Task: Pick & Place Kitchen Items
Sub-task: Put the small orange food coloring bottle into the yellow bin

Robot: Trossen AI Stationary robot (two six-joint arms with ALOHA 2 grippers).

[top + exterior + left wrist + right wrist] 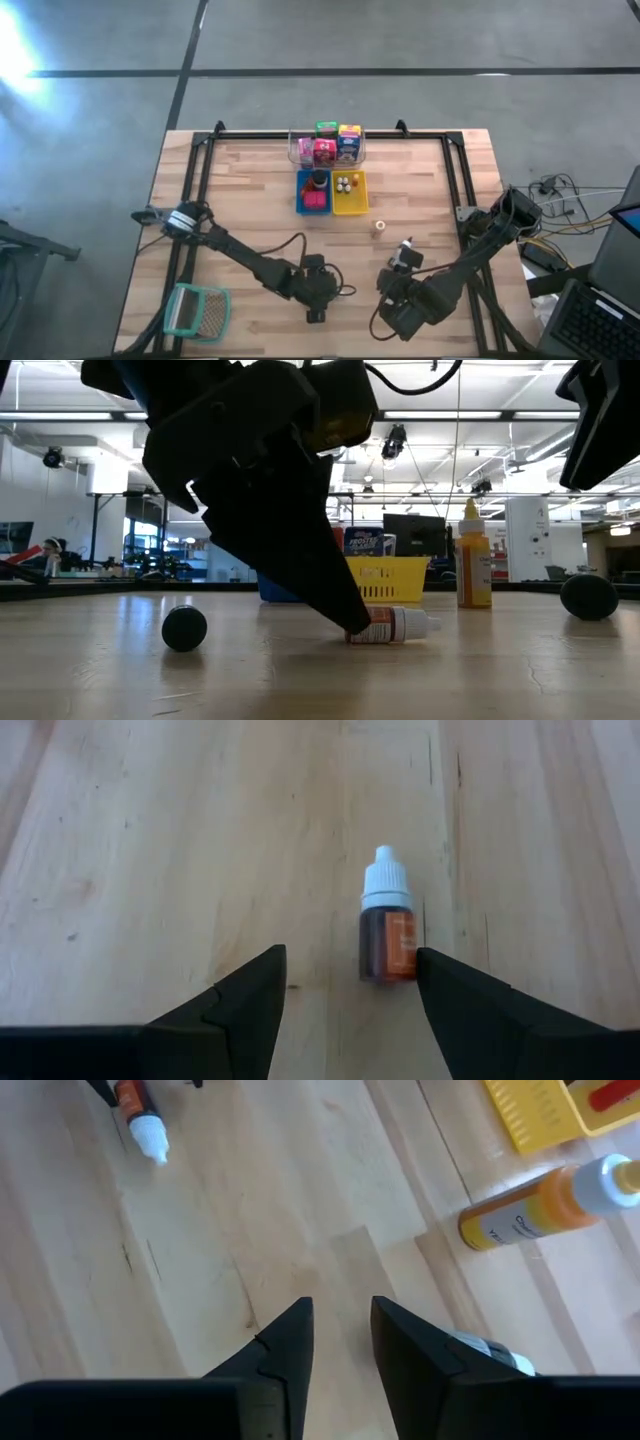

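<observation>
Brown dropper bottle (pixel 387 925) lying between open left end effector (pixel 350 990) fingers.

Bare tabletop (pixel 250 200) lies open; trays (pixel 332 192) crowd its far middle.

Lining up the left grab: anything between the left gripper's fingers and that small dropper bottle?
Nothing: in the left wrist view the small bottle lies on its side on bare wood just ahead of the open left gripper.
</observation>
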